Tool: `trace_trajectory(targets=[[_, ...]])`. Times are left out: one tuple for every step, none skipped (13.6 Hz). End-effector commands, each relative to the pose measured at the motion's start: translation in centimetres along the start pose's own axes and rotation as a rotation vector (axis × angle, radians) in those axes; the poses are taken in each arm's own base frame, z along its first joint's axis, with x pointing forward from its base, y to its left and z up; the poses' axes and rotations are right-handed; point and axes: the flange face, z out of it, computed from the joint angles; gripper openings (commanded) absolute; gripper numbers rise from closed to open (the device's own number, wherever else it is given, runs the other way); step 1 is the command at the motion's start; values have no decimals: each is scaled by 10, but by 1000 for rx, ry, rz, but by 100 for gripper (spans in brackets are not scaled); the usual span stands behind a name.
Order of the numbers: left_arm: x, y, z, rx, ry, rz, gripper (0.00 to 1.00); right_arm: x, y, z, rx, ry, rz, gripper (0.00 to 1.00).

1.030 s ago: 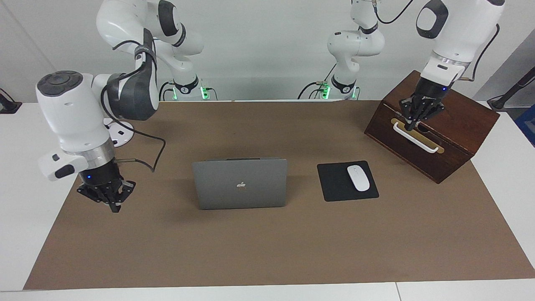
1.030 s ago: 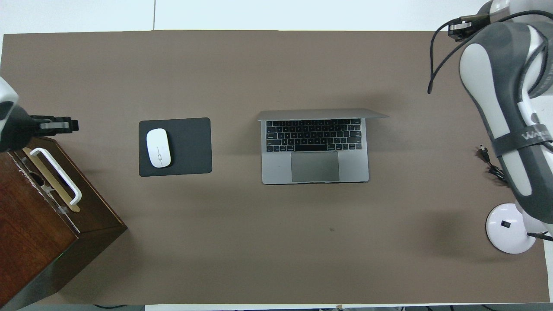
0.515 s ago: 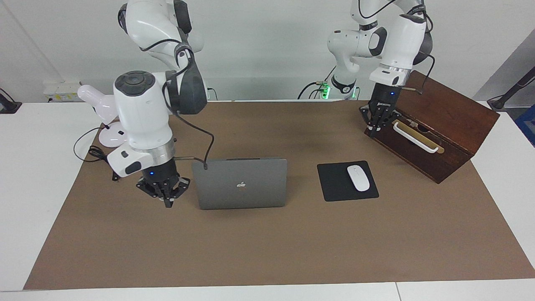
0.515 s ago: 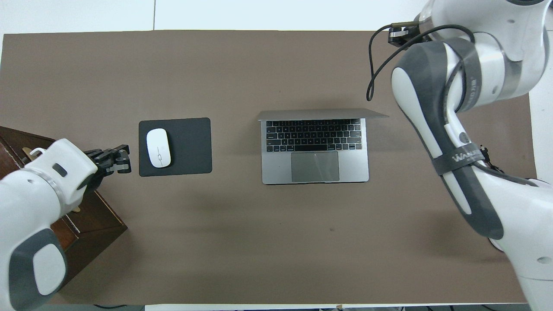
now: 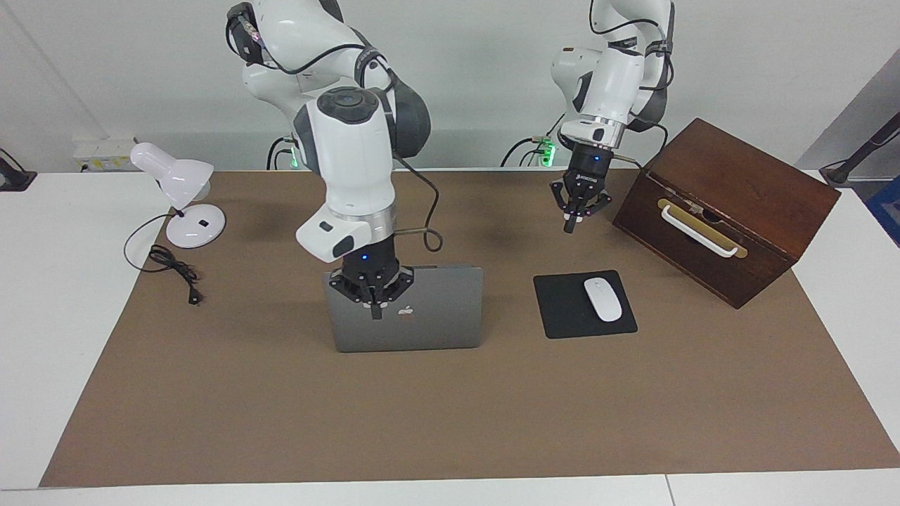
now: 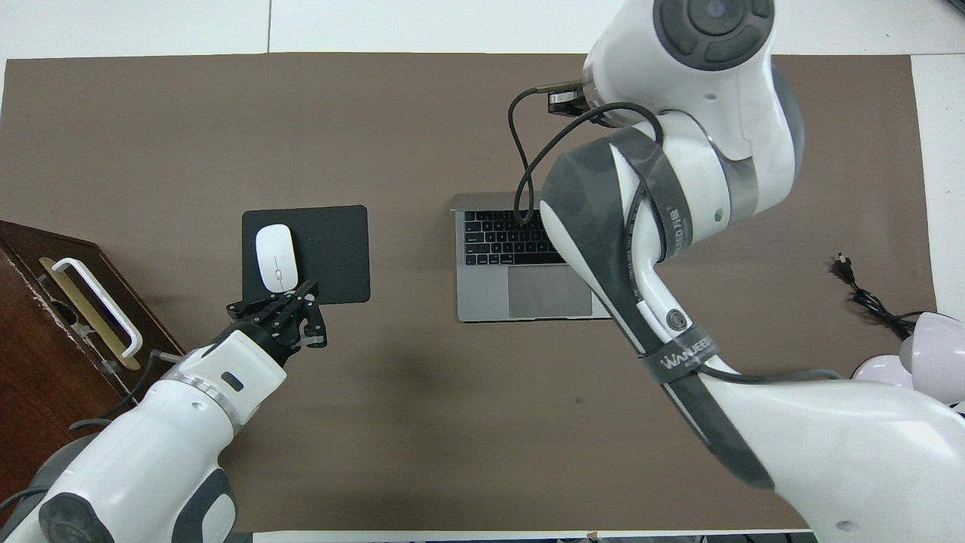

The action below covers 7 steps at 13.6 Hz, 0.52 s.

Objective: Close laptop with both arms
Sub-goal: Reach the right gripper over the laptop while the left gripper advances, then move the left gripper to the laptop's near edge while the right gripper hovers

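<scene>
Laptop, open at frame centre, lid upright. Right gripper at the lid's top edge, left gripper upper right, raised beside the wooden box; both grippers closed.

This is a robotics lab staged as an office desk. Two white arms stand bolted at one edge of a white table against a bare pale wall, green lights glowing at their bases. A brown mat covers the tabletop beneath the right gripper, carrying desk props: an open laptop under that gripper, a mouse on a black pad, a white desk lamp and a wooden box.
</scene>
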Motion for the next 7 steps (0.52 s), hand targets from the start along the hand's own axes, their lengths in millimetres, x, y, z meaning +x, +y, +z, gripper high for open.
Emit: trace_trajectory(targets=[[-22, 22, 20, -39, 54, 7, 0, -6, -11, -6, 25, -12, 3, 0], [-31, 31, 31, -50, 65, 16, 0, -12, -25, -2, 30, -20, -16, 0], [-39, 39, 39, -63, 85, 20, 0, -17, -32, 3, 28, -31, -27, 0], [-47, 49, 48, -79, 108, 23, 0, -20, -31, 8, 23, -44, -30, 0], [-57, 57, 57, -91, 118, 30, 0, -22, -30, 10, 18, -59, -28, 0], [-62, 61, 62, -91, 102, 18, 0, -24, -27, 10, 14, -67, -27, 0], [-66, 71, 62, -103, 95, 13, 0, -26, -22, 14, 9, -77, -22, 0]])
